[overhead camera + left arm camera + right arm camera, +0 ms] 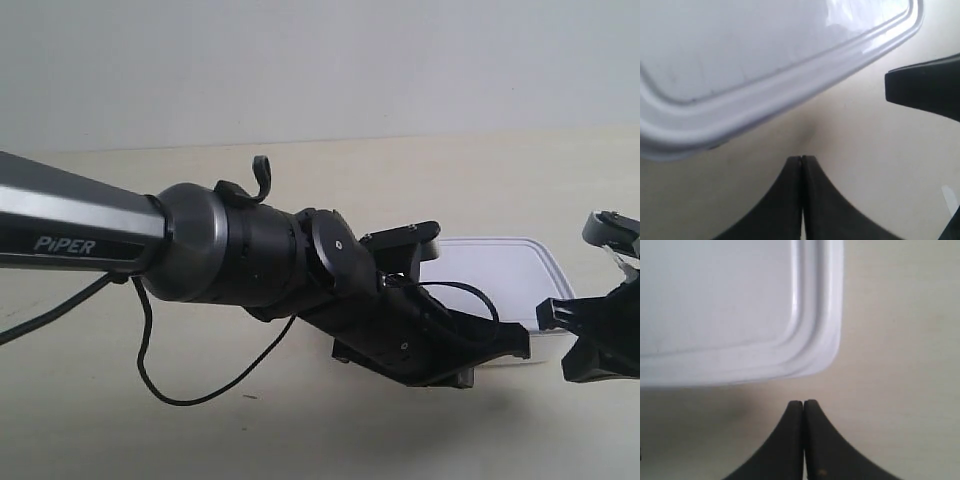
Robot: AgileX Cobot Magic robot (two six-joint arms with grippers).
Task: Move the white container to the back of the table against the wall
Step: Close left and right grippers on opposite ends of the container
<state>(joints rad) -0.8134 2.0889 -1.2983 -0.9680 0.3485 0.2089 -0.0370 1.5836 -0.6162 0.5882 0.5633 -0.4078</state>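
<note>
Left wrist view: your left gripper (801, 165) has its two black fingers pressed together, gripping nothing, with the tips just short of the long edge of the white container (765, 60). Your right gripper (803, 407) is likewise pinched closed and empty, near one rounded corner of the container. In the exterior view the container lies flat on the table (150, 420), well apart from the wall (320, 60) behind it.

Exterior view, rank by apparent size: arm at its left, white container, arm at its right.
1. Arm at the exterior view's left, close to the camera.
2. White container and arm at the exterior view's right look alike; both only partly visible.
</note>
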